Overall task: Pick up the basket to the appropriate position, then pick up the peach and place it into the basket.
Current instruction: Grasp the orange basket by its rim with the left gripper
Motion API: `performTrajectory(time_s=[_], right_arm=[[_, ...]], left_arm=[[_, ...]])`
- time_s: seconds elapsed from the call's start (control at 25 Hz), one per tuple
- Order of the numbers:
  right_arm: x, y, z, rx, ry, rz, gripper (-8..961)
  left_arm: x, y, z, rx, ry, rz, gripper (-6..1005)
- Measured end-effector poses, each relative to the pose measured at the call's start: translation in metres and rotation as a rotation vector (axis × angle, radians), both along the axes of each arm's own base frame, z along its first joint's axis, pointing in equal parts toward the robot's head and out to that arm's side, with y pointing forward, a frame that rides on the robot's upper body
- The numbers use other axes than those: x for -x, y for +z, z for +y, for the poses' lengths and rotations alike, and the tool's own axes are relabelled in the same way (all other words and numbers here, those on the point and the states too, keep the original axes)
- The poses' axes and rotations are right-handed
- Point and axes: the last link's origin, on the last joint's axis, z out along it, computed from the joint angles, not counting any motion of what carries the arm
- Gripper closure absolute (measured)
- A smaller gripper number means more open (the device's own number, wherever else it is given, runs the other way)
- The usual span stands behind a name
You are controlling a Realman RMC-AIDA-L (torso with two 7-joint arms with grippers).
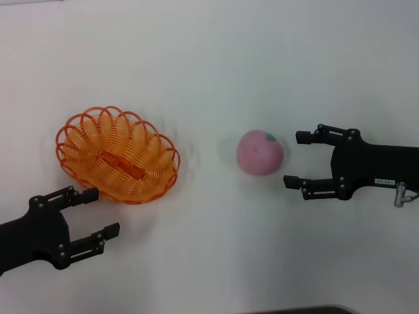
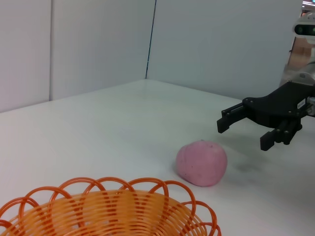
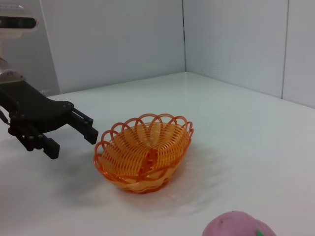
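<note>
The orange wire basket sits on the white table at the left; it also shows in the left wrist view and the right wrist view. The pink peach with a green spot lies to its right, apart from it, and shows in the wrist views. My left gripper is open and empty just in front of the basket's near rim. My right gripper is open and empty, just right of the peach, not touching it.
The white table stretches around both things. Grey wall panels stand behind it. A dark edge shows at the near side of the table.
</note>
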Motion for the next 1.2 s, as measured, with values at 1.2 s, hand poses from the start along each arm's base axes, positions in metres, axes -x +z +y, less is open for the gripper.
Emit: performTrajectory(time_s=[1.2], right_arm=[[0.002,0.000,0.002,0.000,0.004,0.006,24]], left_arm=[[-0.010,0.061,0.049,0.173,0.469,-0.270,265]])
